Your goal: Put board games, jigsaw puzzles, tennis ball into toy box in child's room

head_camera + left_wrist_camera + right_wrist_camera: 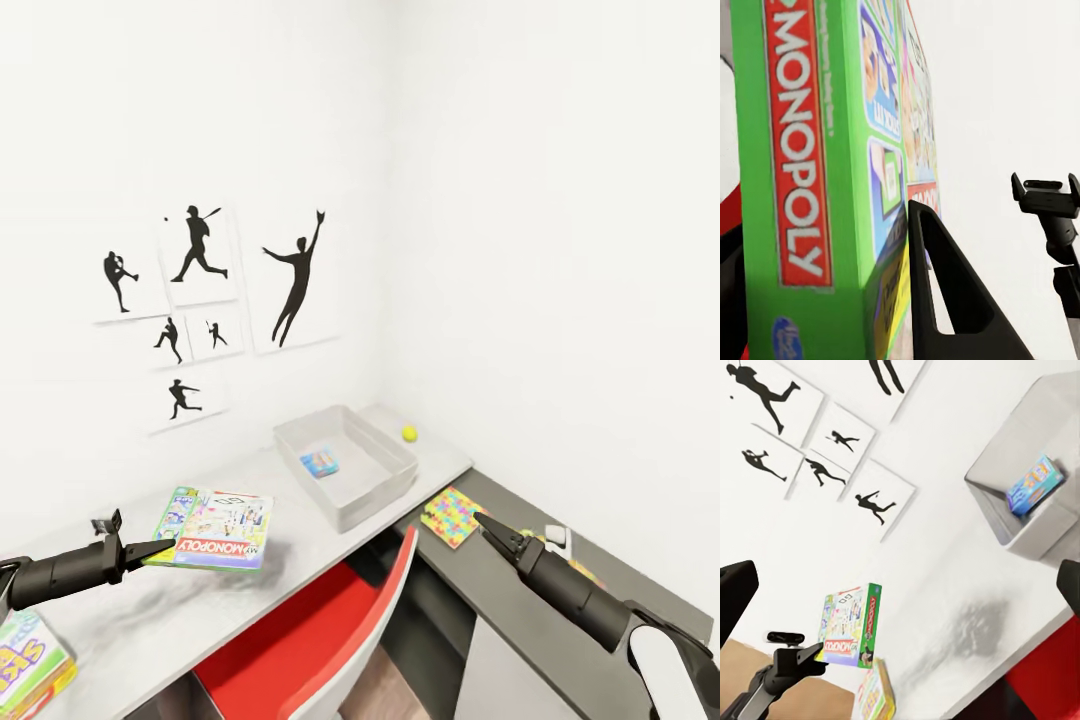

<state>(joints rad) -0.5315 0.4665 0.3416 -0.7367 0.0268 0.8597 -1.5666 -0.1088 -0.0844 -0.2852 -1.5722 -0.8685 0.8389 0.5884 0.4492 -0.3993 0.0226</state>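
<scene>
the jaws of the left gripper [160,549] are clenched on the near edge of the monopoly board game [214,527], holding it flat and lifted above the tabletop [250,590] with a soft shadow beneath it; in the left wrist view one dark finger [945,300] lies against the box's green side. the box's long axis runs roughly 9 to 3 in the head view, and the toy box [345,465] lies toward 2 o'clock from it, well apart, its own long axis running from 11 to 5 o'clock. the left arm is the one carrying, so the coming move looks like a carry toward 2 o'clock and a release over the tray. the right gripper [488,526] hangs over the lower dark section at 4 o'clock from the toy box, jaws looking closed on nothing, just beside the jigsaw puzzle [452,516]. counting: three board games show, the held one, a small blue one [320,461] already inside the toy box, and a third [30,665] lying at the tabletop's near left edge; one puzzle shows plainly, with a second partly hidden behind the right arm; one tennis ball [409,433] sits just beyond the toy box near the wall. a red chair [320,640] stands below the tabletop.
</scene>
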